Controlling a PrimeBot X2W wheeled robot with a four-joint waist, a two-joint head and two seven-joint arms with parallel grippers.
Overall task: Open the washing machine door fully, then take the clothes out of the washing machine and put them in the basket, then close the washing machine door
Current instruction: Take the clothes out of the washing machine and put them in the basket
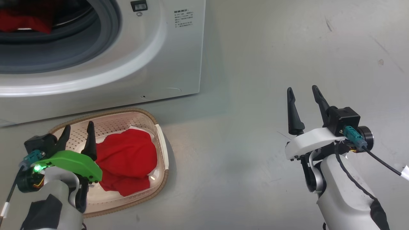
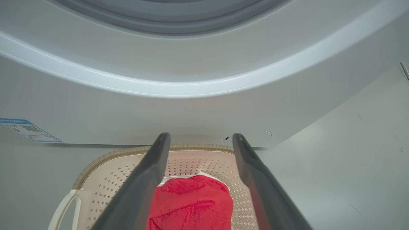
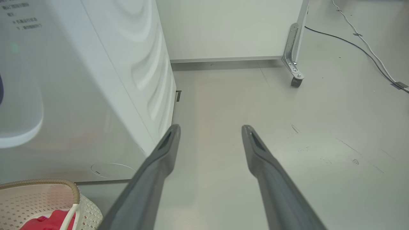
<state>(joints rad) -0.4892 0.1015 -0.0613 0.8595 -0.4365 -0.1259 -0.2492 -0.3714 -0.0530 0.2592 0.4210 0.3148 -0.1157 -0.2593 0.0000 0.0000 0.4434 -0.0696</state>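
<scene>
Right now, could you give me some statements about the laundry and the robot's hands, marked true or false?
1. A red garment lies in the basket. True.
2. The washing machine is empty. False: red fabric shows inside its drum.
3. The left gripper and right gripper are both open, holding nothing. True.
4. The right gripper hangs over the basket. False: it is over the floor; the left gripper is over the basket.

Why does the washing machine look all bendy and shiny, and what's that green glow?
Left wrist view: the front of the washing machine has a round raised rim, and light glares in a bright band along it. Head view: a small green lamp glows below the left gripper; the basket casts a soft shadow on the floor.
</scene>
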